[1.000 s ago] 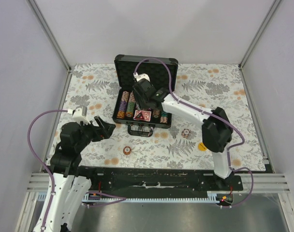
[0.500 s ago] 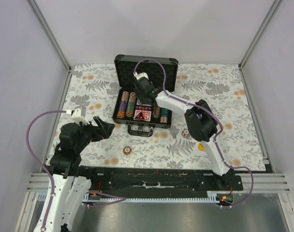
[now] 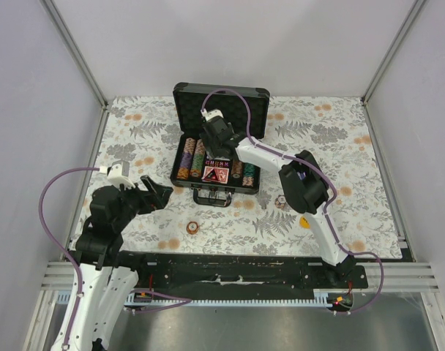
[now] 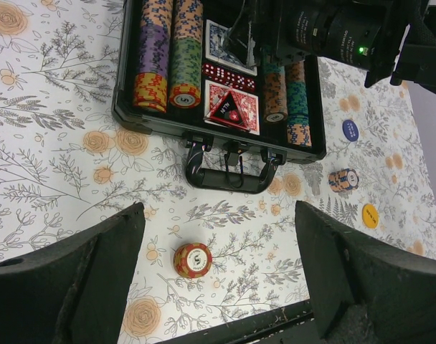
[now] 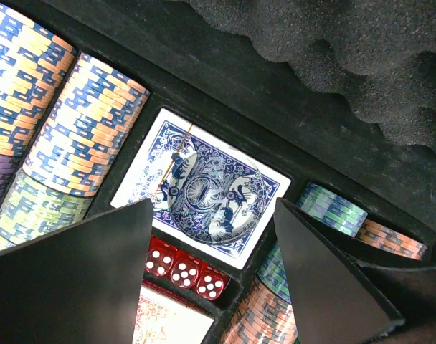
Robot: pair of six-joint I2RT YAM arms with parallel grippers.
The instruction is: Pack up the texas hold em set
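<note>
Right pincer (image 5: pixel 214 209) spread wide over the blue deck (image 5: pixel 168 143) in the case (image 4: pixel 218 140); left pincer (image 4: pixel 219 236) gapes empty above the bench (image 4: pixel 60 143).

Surface (image 3: pixel 135 139) is wearing a white cloth w/ grey leaf sprigs & orange blooms, lying flat btwn the side walls. Pale grey walls (image 3: pixel 237 44) are closing in the back & both sides. Aluminium posts (image 3: pixel 71 47) are rising at the back corners. Black base plate (image 3: pixel 230 263) is lying along the near edge, w/ silver rails (image 3: pixel 54 276) sitting beside it. Grey metal floor (image 3: pixel 244 329) is showing below.
</note>
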